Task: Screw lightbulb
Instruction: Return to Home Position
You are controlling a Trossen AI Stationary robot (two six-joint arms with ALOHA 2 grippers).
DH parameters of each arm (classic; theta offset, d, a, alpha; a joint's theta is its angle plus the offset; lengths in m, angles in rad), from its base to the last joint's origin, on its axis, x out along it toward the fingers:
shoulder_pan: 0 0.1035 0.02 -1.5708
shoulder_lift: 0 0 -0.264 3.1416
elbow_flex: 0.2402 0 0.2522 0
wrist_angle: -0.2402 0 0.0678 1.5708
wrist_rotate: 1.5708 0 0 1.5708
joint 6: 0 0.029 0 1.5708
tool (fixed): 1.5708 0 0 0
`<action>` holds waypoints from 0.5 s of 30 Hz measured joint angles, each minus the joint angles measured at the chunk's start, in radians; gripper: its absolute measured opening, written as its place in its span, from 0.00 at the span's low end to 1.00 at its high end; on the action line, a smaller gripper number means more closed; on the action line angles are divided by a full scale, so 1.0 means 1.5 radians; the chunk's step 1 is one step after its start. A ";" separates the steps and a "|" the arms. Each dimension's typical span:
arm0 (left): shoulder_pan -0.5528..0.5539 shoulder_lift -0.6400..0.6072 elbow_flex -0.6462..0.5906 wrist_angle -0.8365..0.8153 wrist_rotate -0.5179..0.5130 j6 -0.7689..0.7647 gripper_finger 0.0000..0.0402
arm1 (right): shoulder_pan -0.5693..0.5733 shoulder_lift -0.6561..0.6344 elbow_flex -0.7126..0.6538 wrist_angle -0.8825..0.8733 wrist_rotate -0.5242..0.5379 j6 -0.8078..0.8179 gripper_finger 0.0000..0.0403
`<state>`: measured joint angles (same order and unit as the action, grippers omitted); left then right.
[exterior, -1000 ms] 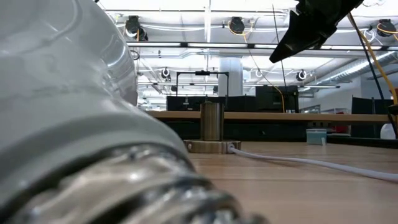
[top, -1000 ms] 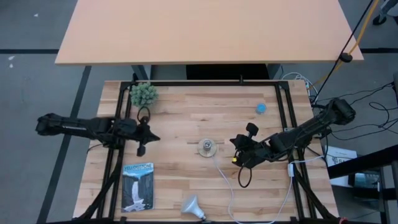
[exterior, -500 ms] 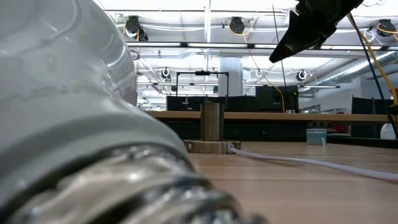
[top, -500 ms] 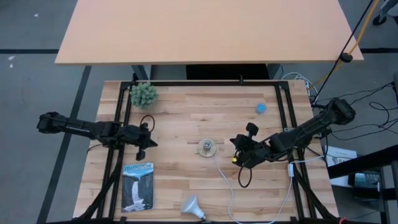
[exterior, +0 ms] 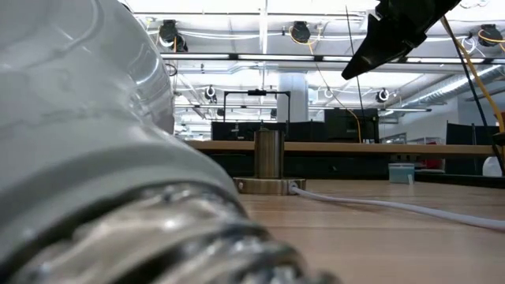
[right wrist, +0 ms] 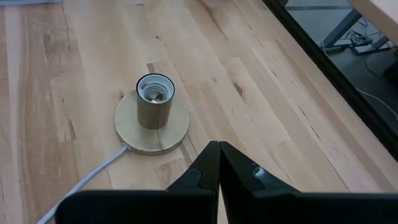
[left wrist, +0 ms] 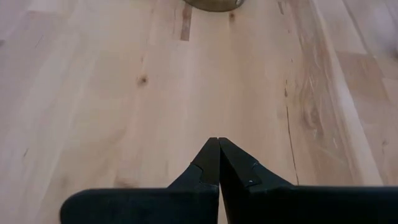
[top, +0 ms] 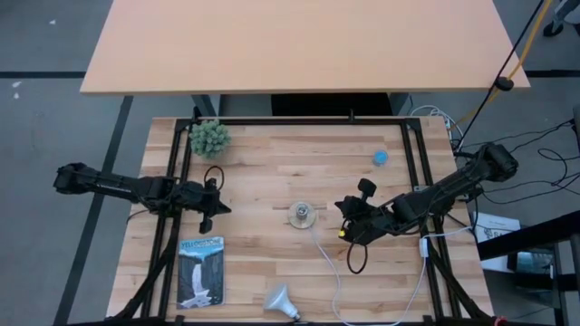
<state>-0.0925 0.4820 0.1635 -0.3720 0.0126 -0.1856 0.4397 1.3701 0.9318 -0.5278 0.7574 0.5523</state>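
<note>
The white lightbulb (top: 282, 301) lies on its side at the table's near edge, with no gripper on it; it fills the left of the low view (exterior: 87, 142), screw end nearest the camera. The socket (top: 302, 215) stands upright on its round base mid-table (right wrist: 153, 107). My left gripper (top: 223, 207) is shut and empty, low over the wood left of the socket (left wrist: 217, 144). My right gripper (top: 343, 228) is shut and empty, up in the air right of the socket (right wrist: 217, 148) (exterior: 347, 75).
A white cord (top: 328, 267) runs from the socket toward the near right. A small blue cap (top: 381, 157) sits far right, a green plant (top: 209, 137) far left, a booklet (top: 201, 271) near left. Black frame rails (top: 174, 163) run along the table's sides.
My left gripper has sunk toward the table and drawn slightly back toward the left edge, staying shut. Since half a second ago it has kept still. The bulb and the socket have not moved.
</note>
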 joint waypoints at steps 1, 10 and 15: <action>0.000 0.000 0.000 0.000 0.000 0.000 0.00 | 0.000 0.000 0.000 0.000 0.000 0.000 0.00; 0.000 0.000 0.000 0.033 -0.015 0.009 0.00 | 0.000 0.000 0.000 0.000 0.000 0.000 0.00; 0.000 0.000 0.000 0.044 -0.017 0.030 0.00 | 0.000 0.000 0.000 0.000 0.000 0.000 0.00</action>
<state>-0.0921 0.4820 0.1635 -0.3055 -0.0129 -0.1404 0.4397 1.3705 0.9318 -0.5282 0.7570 0.5526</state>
